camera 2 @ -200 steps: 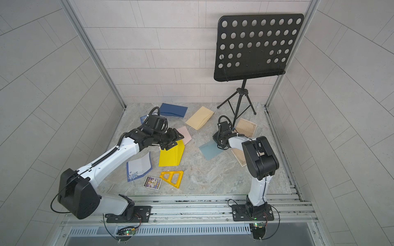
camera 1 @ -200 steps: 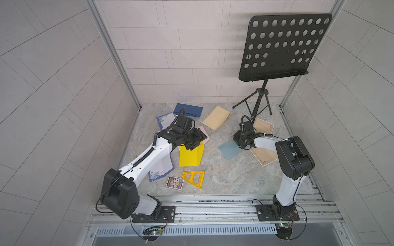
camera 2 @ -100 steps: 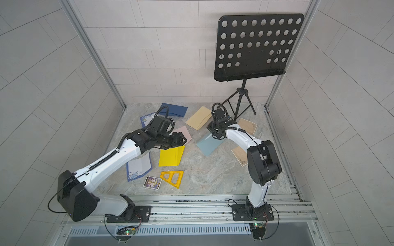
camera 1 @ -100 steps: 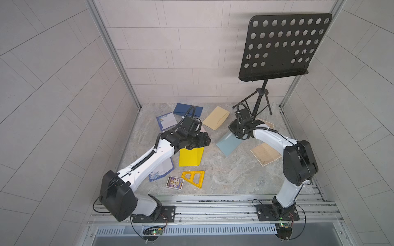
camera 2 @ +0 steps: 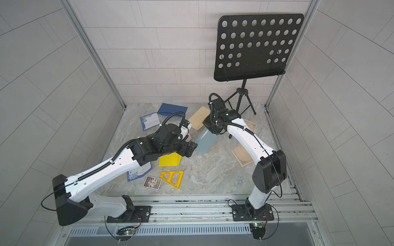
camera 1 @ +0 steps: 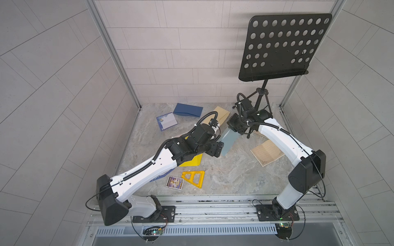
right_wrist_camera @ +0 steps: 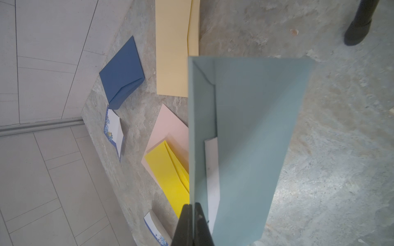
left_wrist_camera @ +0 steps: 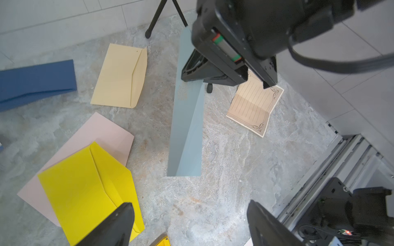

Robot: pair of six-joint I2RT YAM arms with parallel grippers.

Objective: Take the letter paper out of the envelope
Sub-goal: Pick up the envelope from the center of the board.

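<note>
The right gripper (right_wrist_camera: 193,205) has its jaws pressed together on one edge of the grey-blue envelope (right_wrist_camera: 251,138), pinching the paper near a corner. The envelope hangs down from that grip, tilted and bowed open. In the right wrist view a strip of the white letter paper (right_wrist_camera: 212,170) shows inside the envelope, tucked under the flap side.

The left gripper (left_wrist_camera: 189,210) has its jaws wide apart and holds nothing. In the left wrist view the envelope (left_wrist_camera: 187,127) lies ahead of the two black fingers, not between them. In both top views this gripper (camera 1: 219,148) sits just beside the envelope's lower end (camera 2: 205,141). Whether that lower end rests on the table (camera 1: 230,174) or hangs just clear of it is hard to tell.

The right arm rises from its base, bends at a high elbow and reaches toward the back middle of the table, its wrist pointing down near the legs of the music stand (camera 1: 283,44). The left arm stretches low and long across the table, passing over a yellow envelope (left_wrist_camera: 85,181) that overlaps a pink one (left_wrist_camera: 102,132).
</note>
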